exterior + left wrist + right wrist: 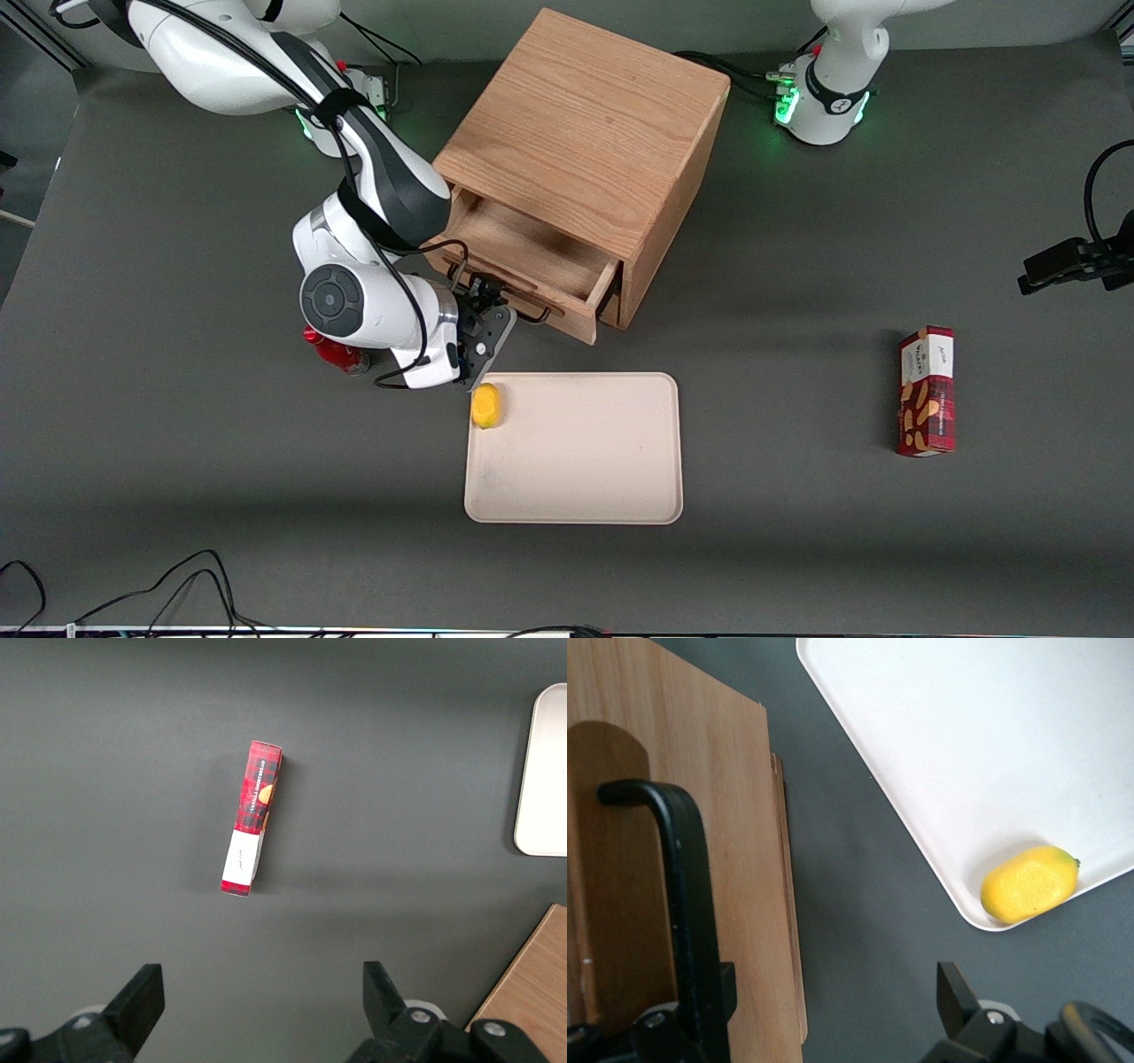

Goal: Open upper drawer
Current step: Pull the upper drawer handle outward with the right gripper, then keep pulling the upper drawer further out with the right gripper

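Nearest the front camera lies the beige tray (pixel 585 461), set on the table just in front of the cabinet (pixel 585 115), perhaps to receive items. Its upper drawer (pixel 532 252) already stands partly pulled out toward the tray, its inside showing bare. At the drawer's front hangs the gripper (pixel 485 306), jaws apart and not clamped, with the black handle (pixel 687 904) running beside one finger (pixel 700 1010), so the pull looks largely done. A yellow lemon (pixel 485 406) sits in the tray's corner nearest the gripper.

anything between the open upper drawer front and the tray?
Only the gripper at the upper drawer handle; otherwise bare mat up to the tray, front view.
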{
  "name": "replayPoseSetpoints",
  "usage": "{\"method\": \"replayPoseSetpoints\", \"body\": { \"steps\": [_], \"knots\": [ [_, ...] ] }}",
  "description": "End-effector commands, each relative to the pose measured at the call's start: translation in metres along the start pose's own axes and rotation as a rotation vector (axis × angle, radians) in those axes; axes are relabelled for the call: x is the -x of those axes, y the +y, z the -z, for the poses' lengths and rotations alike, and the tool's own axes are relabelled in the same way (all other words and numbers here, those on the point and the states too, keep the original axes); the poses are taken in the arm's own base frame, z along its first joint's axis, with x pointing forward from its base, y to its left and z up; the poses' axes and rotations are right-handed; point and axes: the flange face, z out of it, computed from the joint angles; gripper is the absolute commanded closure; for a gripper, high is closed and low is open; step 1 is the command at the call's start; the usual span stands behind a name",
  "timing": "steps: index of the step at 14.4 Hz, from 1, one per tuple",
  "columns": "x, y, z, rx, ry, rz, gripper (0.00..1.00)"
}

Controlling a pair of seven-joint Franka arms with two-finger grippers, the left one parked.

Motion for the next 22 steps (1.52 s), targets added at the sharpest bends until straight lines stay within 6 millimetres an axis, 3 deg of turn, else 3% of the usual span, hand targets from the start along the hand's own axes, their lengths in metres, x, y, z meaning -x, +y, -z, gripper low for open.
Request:
{"method": "replayPoseSetpoints", "body": {
  "steps": [1, 16, 22],
  "knots": [
    [-0.003, 0.011, 0.007, 0.010, 0.000, 0.014, 0.00],
    [0.015, 0.052, 0.011, 0.002, -0.041, -0.030, 0.00],
    [0.009, 0.063, 0.008, -0.013, -0.028, -0.039, 0.00]
  ]
}}
